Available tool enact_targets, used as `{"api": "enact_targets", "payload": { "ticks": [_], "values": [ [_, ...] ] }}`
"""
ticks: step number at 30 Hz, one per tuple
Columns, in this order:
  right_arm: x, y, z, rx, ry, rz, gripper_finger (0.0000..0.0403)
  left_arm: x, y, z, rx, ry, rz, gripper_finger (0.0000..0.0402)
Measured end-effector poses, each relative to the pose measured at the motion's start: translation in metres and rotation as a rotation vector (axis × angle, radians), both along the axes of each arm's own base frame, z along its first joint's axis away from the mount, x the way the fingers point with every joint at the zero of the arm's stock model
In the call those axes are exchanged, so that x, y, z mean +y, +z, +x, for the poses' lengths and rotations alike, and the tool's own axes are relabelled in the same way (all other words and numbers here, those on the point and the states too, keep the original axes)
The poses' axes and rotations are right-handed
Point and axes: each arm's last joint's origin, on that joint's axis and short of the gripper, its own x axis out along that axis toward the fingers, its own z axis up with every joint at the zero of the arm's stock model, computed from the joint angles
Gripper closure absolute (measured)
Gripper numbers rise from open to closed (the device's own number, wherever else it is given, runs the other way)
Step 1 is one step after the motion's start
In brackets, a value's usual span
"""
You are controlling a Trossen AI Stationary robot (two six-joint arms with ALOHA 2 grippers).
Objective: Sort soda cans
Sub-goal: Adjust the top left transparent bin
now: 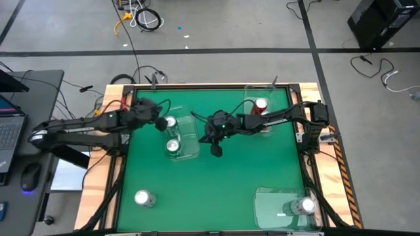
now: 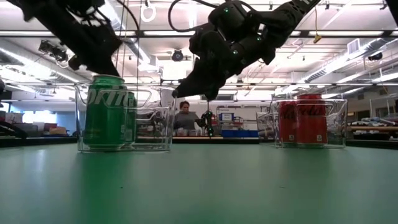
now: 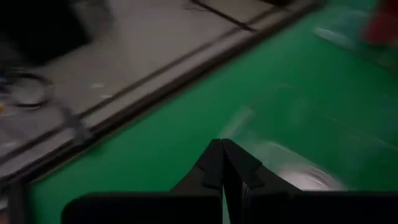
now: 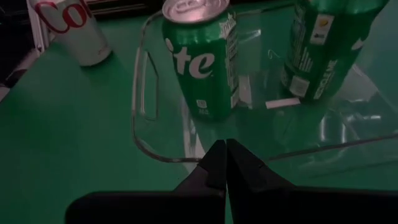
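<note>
Two green cans (image 1: pixel 172 146) (image 4: pixel 202 62) stand upright in a clear tray (image 1: pixel 190 141) left of the table's centre. Red cans (image 1: pixel 260 105) (image 2: pixel 311 121) stand in a clear tray at the far right. One silver can (image 1: pixel 143 198) stands on the bare table near the near-left corner. Another silver can (image 1: pixel 305 206) is in a tray at the near right. My left gripper (image 1: pixel 161 124) (image 3: pixel 222 149) is shut, raised beside the far green can. My right gripper (image 1: pixel 215 151) (image 4: pixel 224 149) is shut and hangs above the table just right of the green cans' tray.
A green mat with a wooden frame (image 1: pixel 98 177) round it covers the table. Bare mat lies across the middle and the near centre (image 1: pixel 210 196). In the low view a person (image 2: pixel 184 115) sits far behind the table. A laptop and mouse lie off the table's left side.
</note>
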Motion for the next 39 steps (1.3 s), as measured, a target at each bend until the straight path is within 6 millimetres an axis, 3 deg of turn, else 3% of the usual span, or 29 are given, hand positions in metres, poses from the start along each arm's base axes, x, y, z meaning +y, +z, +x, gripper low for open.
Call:
{"api": "enact_targets", "payload": {
  "ticks": [8,13,17,26,31,35,39],
  "values": [
    [-0.007,0.006,-0.010,0.079,-0.057,-0.054,0.0403,-0.027,0.010,-0.001,0.012,-0.338,-0.046,0.0402],
    [-0.009,-0.016,-0.005,0.125,-0.046,-0.027,0.0403,-0.047,0.017,0.015,-0.067,-0.575,-0.016,0.0401],
    [-0.012,-0.031,0.007,0.057,-0.060,-0.003,0.0403,-0.058,0.018,0.026,-0.108,-0.683,-0.006,0.0401],
    [-0.034,-0.052,0.044,0.024,-0.080,0.010,0.0403,-0.069,-0.001,0.048,-0.031,-0.741,-0.075,0.0401],
    [-0.038,-0.058,0.065,0.008,-0.065,0.070,0.0403,-0.083,-0.014,0.059,0.026,-0.867,-0.114,0.0401],
    [-0.037,-0.055,0.071,-0.014,-0.042,0.083,0.0403,-0.100,-0.018,0.059,0.037,-0.986,-0.152,0.0401],
    [-0.037,-0.039,0.066,0.006,-0.042,0.068,0.0403,-0.111,-0.030,0.052,0.137,-0.968,-0.270,0.0401]
  ]
}}
